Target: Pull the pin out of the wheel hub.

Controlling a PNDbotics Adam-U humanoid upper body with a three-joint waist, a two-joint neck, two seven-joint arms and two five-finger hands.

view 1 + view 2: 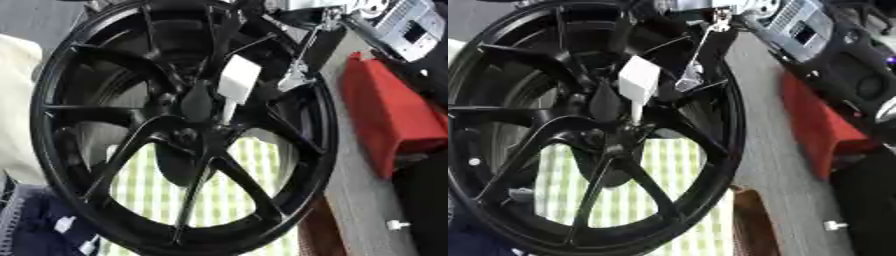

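A black wheel hub (179,125) fills the left and centre of the frame, lying flat over a green-and-white checked cloth (227,195). A red block (389,120) lies at the right. The robot's right arm comes in from the upper right; its right hand (697,60) reaches over the rim, and whether its fingers are curled cannot be told. The white pin (234,85) sticks out of the hub's centre, tilted. A small white piece (397,225) sits at lower right.
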